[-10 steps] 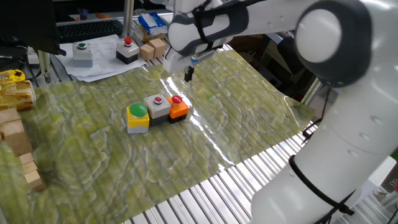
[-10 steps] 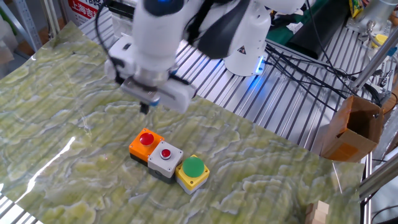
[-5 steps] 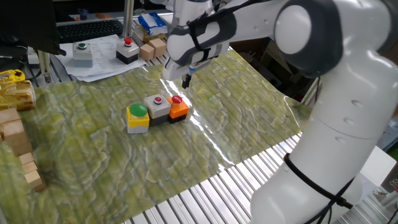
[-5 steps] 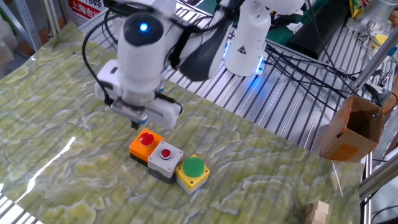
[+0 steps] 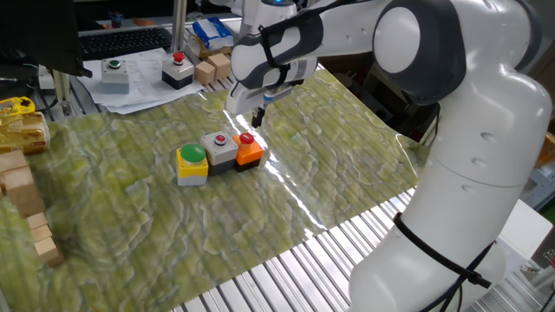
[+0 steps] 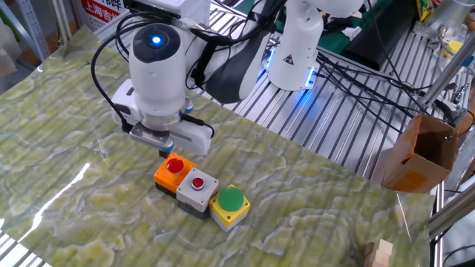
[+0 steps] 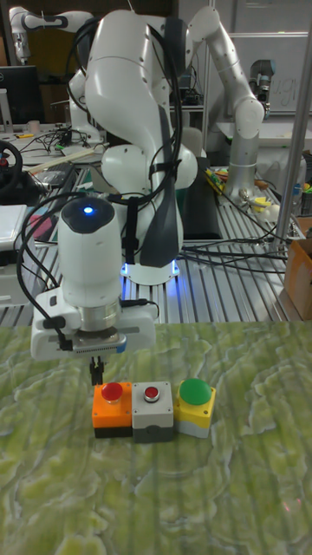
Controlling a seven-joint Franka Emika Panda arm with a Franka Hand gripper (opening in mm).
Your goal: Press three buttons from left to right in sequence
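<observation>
The three buttons stand in a touching row on the green mat: a yellow box with a green cap (image 5: 192, 163) (image 6: 229, 203) (image 7: 195, 404), a grey box with a small red cap (image 5: 219, 147) (image 6: 197, 186) (image 7: 152, 408), and an orange box with a red cap (image 5: 249, 149) (image 6: 174, 170) (image 7: 113, 406). My gripper (image 5: 257, 118) (image 6: 168, 147) (image 7: 95, 371) hangs a little above and just behind the orange box, touching nothing. Its fingers (image 7: 95, 368) are shut into one narrow dark tip.
Off the mat at the back stand a separate grey box with a green button (image 5: 114, 74) and a black box with a red button (image 5: 177, 70). Wooden blocks (image 5: 26, 204) line the left edge. A cardboard box (image 6: 419, 152) stands off the table.
The gripper has come down and moved in toward the orange-box end of the row. The buttons have not moved.
</observation>
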